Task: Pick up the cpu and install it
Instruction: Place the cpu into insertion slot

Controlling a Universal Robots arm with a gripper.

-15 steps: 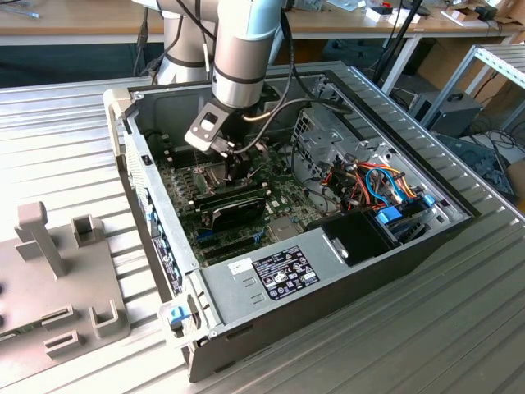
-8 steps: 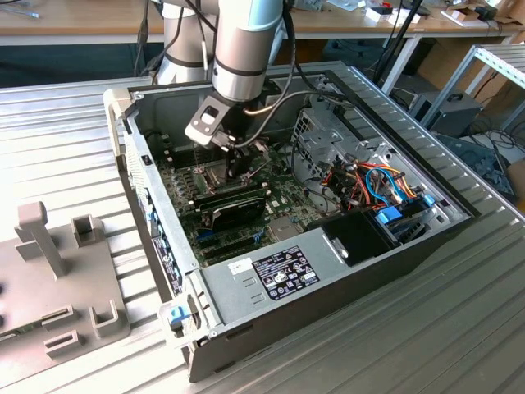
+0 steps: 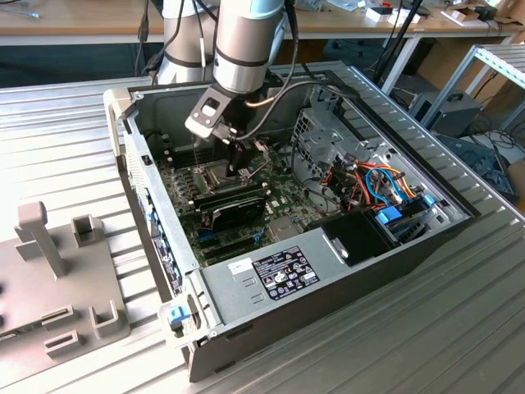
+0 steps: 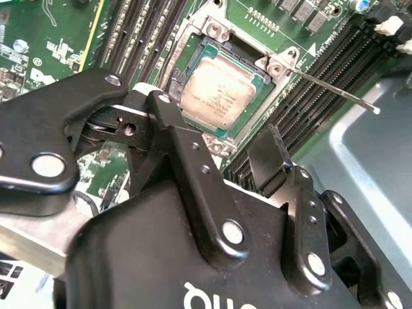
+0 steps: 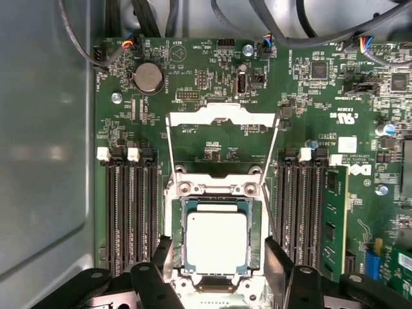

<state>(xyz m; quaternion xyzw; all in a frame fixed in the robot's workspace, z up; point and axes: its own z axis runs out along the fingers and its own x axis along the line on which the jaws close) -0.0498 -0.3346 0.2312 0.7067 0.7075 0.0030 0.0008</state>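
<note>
The cpu (image 5: 215, 243) lies flat in its open socket (image 5: 215, 188) on the motherboard (image 5: 193, 77). The jaws hang just above it, spread wide and empty, one finger on each side.

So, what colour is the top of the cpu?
The cpu has a dull silver-grey metal top, best seen in the first wrist view.

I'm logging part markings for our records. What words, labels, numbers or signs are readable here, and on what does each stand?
Nothing can be quoted with confidence.
On the cpu: faint lines of print, unreadable.
On the green board: white lettering, too small to read.
On the label, exterior view: print and symbols, too small.
On the gripper, second wrist view: white letters cut off, unreadable.
</note>
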